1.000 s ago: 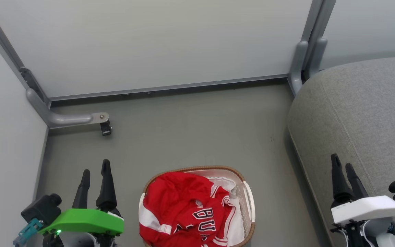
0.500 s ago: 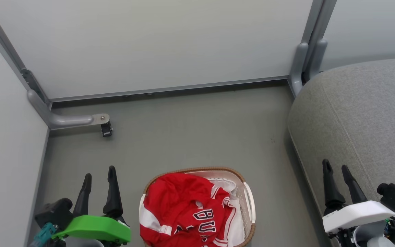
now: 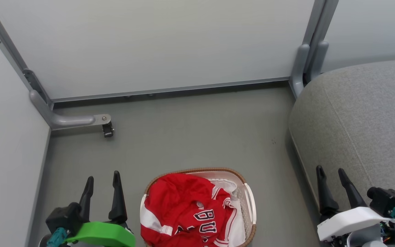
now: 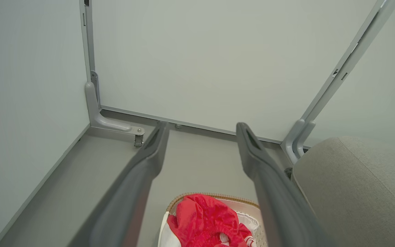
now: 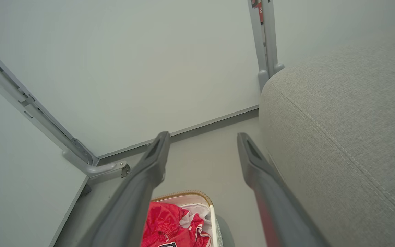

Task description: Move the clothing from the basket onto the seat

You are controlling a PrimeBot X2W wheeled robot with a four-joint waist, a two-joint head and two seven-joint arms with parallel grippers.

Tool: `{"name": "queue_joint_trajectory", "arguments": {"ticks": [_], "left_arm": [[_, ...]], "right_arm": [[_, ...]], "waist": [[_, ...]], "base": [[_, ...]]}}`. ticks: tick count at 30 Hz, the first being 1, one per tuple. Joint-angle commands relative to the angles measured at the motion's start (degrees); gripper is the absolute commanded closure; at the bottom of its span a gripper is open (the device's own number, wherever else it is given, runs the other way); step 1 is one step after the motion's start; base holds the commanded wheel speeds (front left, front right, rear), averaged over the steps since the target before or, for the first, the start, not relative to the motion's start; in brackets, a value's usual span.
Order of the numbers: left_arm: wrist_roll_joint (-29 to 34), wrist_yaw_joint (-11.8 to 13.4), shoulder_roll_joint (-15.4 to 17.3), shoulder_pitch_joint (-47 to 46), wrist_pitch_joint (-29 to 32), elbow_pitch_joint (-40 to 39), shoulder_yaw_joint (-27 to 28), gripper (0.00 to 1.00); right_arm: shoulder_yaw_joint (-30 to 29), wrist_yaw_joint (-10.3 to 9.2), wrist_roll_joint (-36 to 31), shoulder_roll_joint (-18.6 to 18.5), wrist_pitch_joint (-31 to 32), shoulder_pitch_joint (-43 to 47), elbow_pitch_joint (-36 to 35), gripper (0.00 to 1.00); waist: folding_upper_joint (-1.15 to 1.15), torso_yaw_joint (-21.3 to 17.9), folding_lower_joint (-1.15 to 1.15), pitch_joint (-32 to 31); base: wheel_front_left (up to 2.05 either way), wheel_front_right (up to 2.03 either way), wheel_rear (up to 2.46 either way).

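The red clothing (image 3: 187, 209) with white trim and dark lettering lies heaped in the white basket (image 3: 249, 200) with a brown woven rim, on the floor at the bottom centre of the head view. The clothing (image 4: 204, 221) and the basket rim (image 4: 214, 196) also show low in the left wrist view, as do the clothing (image 5: 165, 223) and basket (image 5: 183, 196) in the right wrist view. The grey seat (image 3: 365, 127) stands to the right. My left gripper (image 3: 102, 178) hangs open left of the basket, holding nothing. My right gripper (image 3: 329, 171) is open over the seat's front edge.
Pale partition panels (image 3: 156, 44) close off the back and left. A grey foot bracket with a small caster (image 3: 106, 128) juts onto the floor at the far left. A grey post (image 3: 303, 61) stands by the seat's far corner. Bare grey floor (image 3: 197, 130) lies beyond the basket.
Both grippers have drawn back toward the bottom of the head view, staying open. The left one shifted slightly right, the right one slightly left. The basket and clothing stay where they were.
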Motion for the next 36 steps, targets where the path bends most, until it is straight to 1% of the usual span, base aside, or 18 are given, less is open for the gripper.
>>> {"name": "queue_joint_trajectory", "arguments": {"ticks": [1, 36], "left_arm": [[1.64, 0.34, 0.42, 0.55, -0.49, -0.13, -0.28, 0.00], [14.81, 1.19, 0.52, 1.59, -4.33, 4.18, -3.50, 0.00]], "right_arm": [[0.05, 0.02, -1.52, -0.34, -0.55, 0.36, -0.15, 0.00], [1.32, 0.01, -17.09, -0.51, -4.43, 1.64, 0.78, 0.00]], "waist": [[0.00, 0.05, 0.00, -0.01], [0.00, 0.67, 0.00, -0.37]], "base": [[0.00, 0.00, 0.00], [0.00, 0.00, 0.00]]}}
